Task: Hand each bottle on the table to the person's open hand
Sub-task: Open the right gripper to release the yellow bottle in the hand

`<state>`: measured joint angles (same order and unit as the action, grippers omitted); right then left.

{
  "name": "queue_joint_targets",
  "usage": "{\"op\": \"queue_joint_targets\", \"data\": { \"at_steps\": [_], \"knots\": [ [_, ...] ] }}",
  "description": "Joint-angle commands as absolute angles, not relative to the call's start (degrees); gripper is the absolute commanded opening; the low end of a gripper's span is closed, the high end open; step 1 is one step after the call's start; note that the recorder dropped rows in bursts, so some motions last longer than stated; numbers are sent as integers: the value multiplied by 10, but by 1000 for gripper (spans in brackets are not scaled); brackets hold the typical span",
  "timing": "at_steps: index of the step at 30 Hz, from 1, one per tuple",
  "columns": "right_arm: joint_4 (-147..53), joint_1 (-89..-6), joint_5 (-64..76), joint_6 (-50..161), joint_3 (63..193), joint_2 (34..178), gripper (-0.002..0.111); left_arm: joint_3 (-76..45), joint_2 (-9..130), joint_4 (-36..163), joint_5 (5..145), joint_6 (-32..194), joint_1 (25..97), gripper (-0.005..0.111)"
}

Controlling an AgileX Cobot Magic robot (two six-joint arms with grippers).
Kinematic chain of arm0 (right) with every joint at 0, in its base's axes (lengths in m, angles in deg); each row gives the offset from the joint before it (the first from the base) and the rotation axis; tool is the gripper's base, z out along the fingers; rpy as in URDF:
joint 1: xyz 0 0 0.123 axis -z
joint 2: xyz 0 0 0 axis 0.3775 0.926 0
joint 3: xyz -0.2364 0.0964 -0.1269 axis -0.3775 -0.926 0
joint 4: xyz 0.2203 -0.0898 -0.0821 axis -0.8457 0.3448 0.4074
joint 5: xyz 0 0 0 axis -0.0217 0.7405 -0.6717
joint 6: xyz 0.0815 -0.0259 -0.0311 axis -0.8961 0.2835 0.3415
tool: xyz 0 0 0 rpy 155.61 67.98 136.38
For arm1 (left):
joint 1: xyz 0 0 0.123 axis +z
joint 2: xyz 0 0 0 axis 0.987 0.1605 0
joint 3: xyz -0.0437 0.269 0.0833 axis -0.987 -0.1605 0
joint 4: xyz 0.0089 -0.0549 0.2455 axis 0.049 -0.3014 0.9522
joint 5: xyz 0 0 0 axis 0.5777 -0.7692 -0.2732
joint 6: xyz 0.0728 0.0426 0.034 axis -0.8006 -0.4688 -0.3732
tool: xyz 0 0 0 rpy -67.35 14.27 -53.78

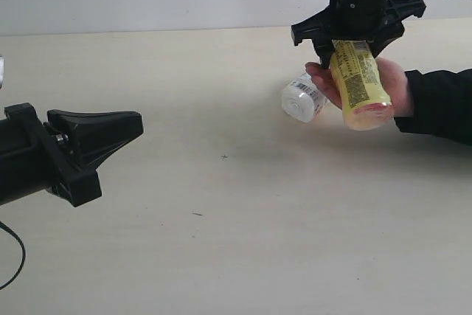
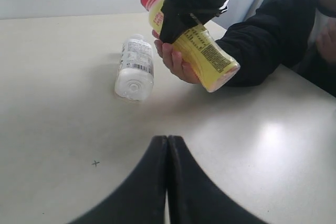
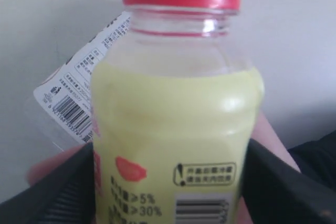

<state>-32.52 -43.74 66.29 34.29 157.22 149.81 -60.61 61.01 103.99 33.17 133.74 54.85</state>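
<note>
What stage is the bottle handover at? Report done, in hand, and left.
Done: nothing provable; only two bottles are in view. In hand: the right gripper holds the yellow red-capped bottle at the person's open hand, not yet released. Left: the clear white-labelled bottle lies on the table beside that hand; the left gripper is shut, empty.
</note>
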Motion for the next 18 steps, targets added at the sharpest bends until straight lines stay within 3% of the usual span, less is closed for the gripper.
{"op": "queue_joint_targets", "data": {
  "at_steps": [1,5,13,18],
  "knots": [
    [-310,-434,639,341,1577,1501,0,-608,608,1037,331,1335,550,0],
    [-297,-434,644,341,1577,1501,8,-608,608,1037,331,1335,550,0],
    [-296,-434,648,340,1577,1501,59,-608,608,1037,331,1335,550,0],
    [-296,-434,648,340,1577,1501,77,-608,608,1037,331,1335,550,0]
  ]
}}
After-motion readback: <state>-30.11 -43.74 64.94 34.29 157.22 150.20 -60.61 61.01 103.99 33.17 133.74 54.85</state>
